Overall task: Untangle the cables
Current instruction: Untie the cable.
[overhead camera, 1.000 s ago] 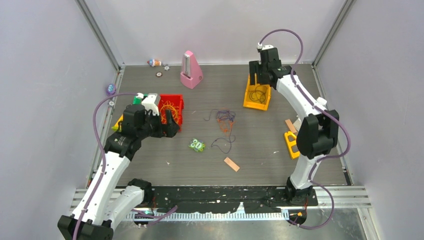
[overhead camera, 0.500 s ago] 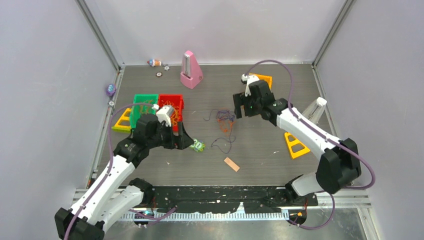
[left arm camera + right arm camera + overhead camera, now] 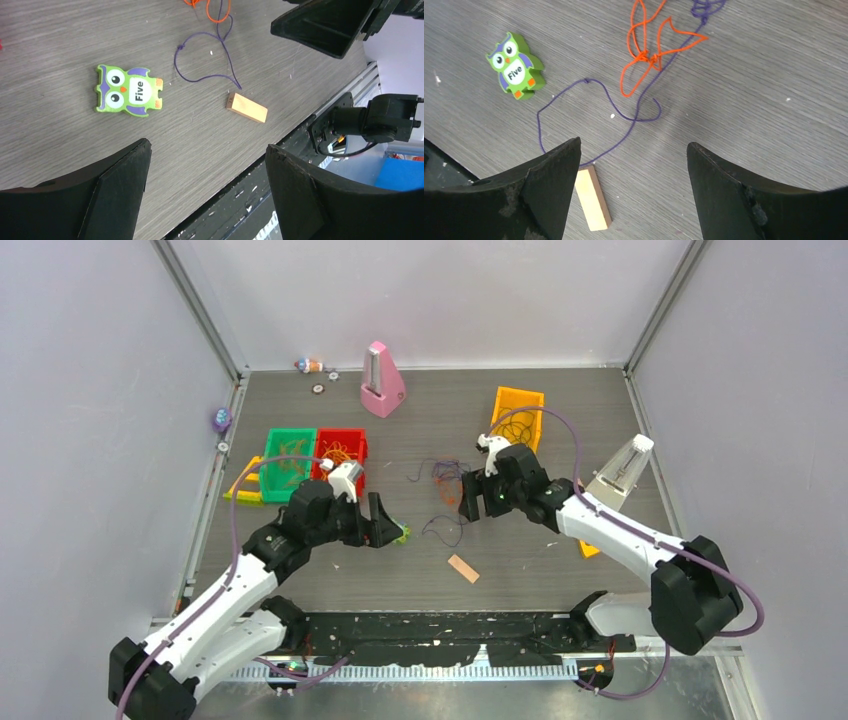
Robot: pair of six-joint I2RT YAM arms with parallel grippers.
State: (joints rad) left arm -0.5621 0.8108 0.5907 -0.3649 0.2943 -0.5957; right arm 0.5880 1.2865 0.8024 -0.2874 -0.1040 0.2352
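The cables point(image 3: 448, 490) lie tangled mid-table: an orange strand point(image 3: 644, 60) knotted with a purple strand point(image 3: 589, 107), which also shows in the left wrist view point(image 3: 202, 62). My left gripper point(image 3: 388, 530) is open and empty, low over the table just left of the tangle, above a green owl tile point(image 3: 129, 91). My right gripper point(image 3: 470, 502) is open and empty, hovering just right of the tangle; its fingers point(image 3: 549, 185) straddle bare table below the purple loop.
A small wooden block point(image 3: 463, 568) lies near the front. Green bin point(image 3: 285, 468) and red bin point(image 3: 340, 452) hold more strands at left; an orange bin point(image 3: 518, 410) at back right. A pink metronome point(image 3: 381, 380) stands at the back, a pale one point(image 3: 620, 472) at right.
Both arms have swung inward from the bins toward the tangle. The left gripper moved right over the owl tile; the right gripper came down and left beside the cables.
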